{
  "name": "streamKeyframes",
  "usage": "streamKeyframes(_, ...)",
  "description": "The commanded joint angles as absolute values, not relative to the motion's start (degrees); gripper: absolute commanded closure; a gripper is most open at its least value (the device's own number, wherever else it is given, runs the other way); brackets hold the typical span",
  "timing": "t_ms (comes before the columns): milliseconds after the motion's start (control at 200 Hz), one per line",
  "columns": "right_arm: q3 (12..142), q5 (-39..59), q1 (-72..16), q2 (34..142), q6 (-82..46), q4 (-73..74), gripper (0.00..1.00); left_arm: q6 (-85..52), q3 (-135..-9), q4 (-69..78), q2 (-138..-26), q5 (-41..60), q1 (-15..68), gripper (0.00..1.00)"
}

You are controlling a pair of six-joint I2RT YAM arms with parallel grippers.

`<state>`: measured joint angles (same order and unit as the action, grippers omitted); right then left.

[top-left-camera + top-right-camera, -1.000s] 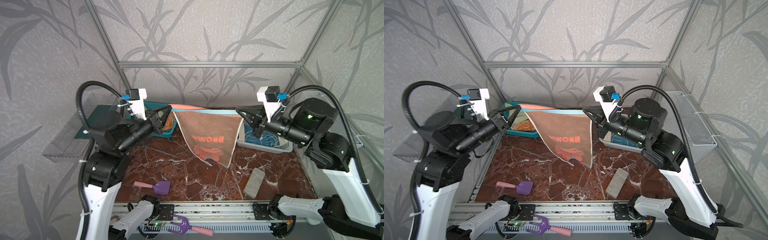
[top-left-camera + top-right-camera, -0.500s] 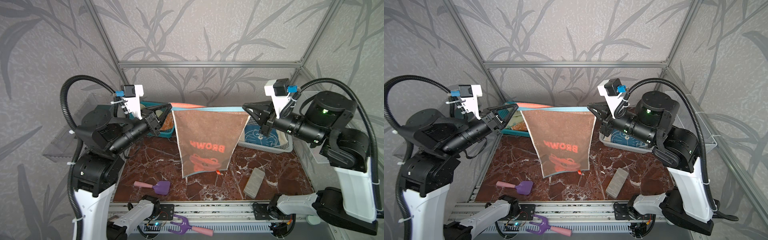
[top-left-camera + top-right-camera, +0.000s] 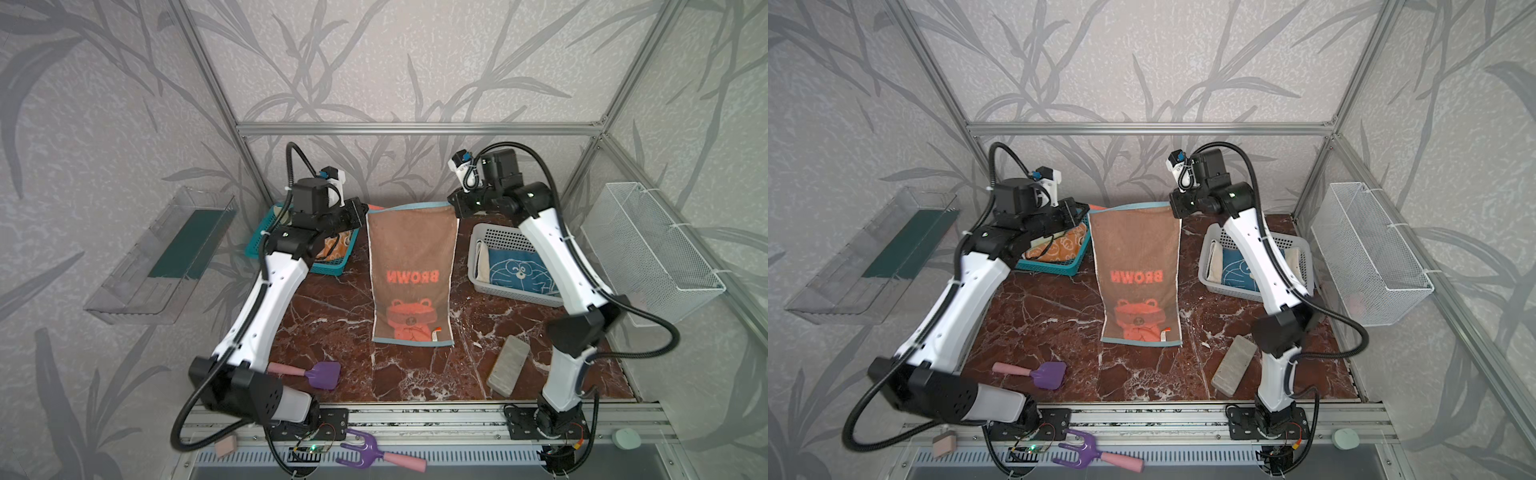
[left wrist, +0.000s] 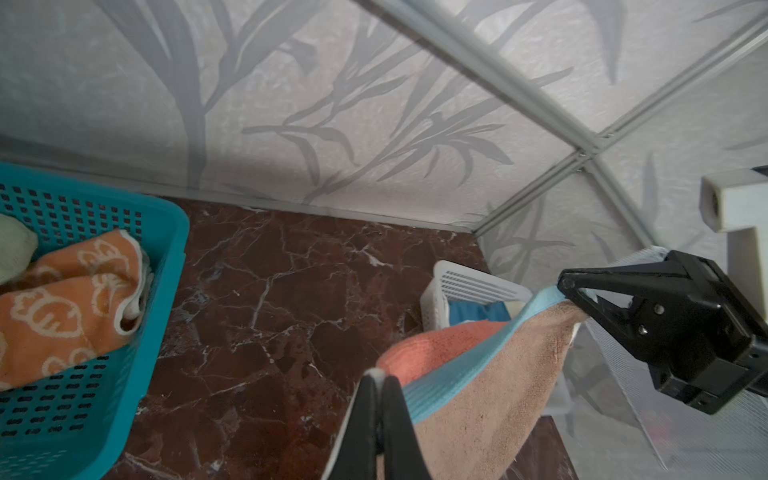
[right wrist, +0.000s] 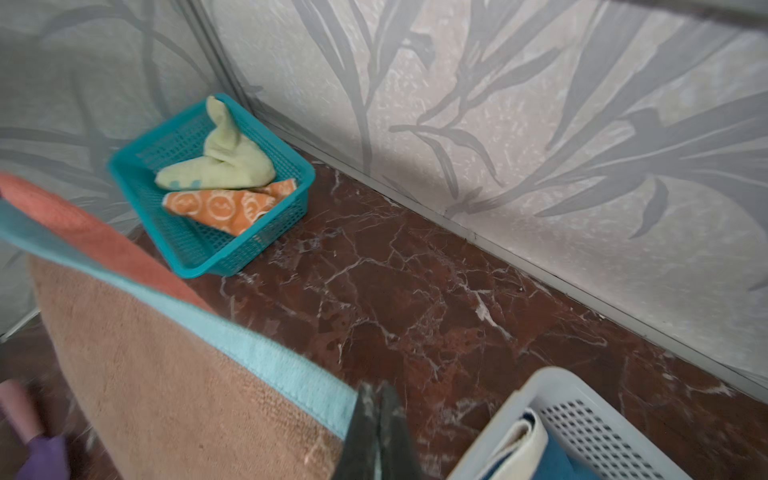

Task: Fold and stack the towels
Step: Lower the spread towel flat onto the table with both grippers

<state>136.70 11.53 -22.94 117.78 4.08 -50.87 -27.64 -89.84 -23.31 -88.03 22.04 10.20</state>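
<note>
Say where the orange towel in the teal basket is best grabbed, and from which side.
Probably best to pinch the orange towel at its raised white-edged fold beside the teal basket wall, coming straight down from above. The basket's walls block a sideways approach, and that bunched fold stands up, giving something to close on.

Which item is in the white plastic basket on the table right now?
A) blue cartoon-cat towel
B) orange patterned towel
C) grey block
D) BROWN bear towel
A: the blue cartoon-cat towel lies in the white plastic basket. The orange towel is in the teal basket, the BROWN towel hangs mid-table, and the grey block lies outside.
</note>
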Motion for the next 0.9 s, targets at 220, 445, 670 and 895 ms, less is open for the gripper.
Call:
streamKeyframes(220, 176.1, 12.24, -21.35, 152.45, 7.48, -60.83, 1.0, -29.55, -89.11, -2.18, -108.15, 24.3, 8.34, 1.0)
streamKeyframes(445, 136.38, 13.14, -21.83, 134.27, 8.51, -47.62, 1.0, -32.31, -76.32, 2.82, -105.96, 25.63, 8.5, 1.0)
streamKeyframes(670, 100.96, 14.27, -23.98, 117.73, 4.17, -29.11, 1.0, -32.87, -60.63, 4.3, -100.19, 24.47, 11.39, 1.0)
streamKeyframes(895, 90.31, 9.84, -30.27, 114.48, 3.55, -36.37, 1.0, -27.97, -50.35, -5.99, -95.69, 16.99, 18.08, 1.0)
